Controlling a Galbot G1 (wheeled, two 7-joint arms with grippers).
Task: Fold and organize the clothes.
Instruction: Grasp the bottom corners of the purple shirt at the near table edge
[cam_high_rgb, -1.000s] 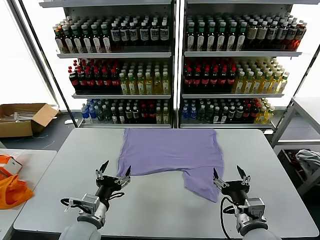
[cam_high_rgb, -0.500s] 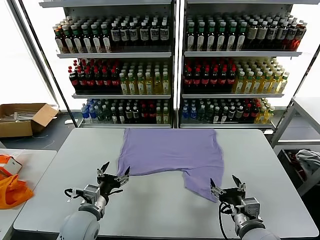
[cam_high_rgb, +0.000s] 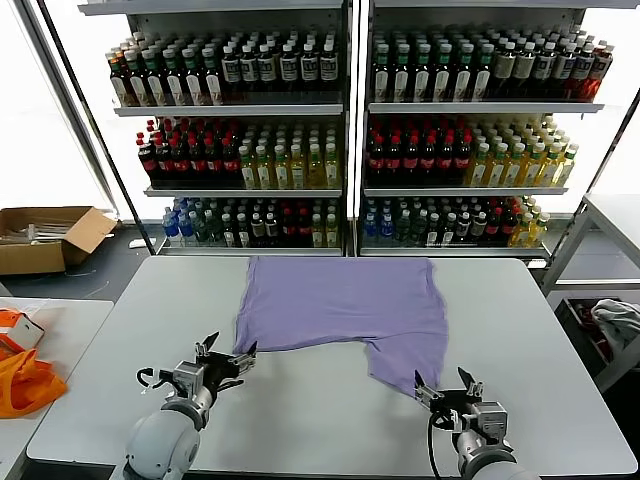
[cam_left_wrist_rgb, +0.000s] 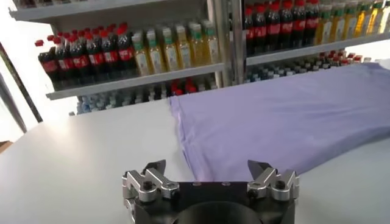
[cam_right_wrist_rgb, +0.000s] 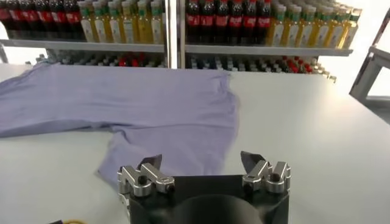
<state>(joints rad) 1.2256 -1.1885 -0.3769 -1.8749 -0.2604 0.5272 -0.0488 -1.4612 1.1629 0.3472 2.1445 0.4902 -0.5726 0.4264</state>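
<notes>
Bottle shelves line the far wall behind the grey table, a cardboard box sits on the floor far left, an orange bag on the side table at left. Left gripper hovers low at the near-left hem, fingers spread wide, holding nothing. Right gripper sits just off the near-right flap, fingers wide, empty too. The lavender T-shirt lies flat mid-table, one flap drooping toward the near right

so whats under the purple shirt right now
Only the grey table shows around the lavender T-shirt, which lies flat on it. Anything beneath the fabric is covered; no bulge suggests an object.
</notes>
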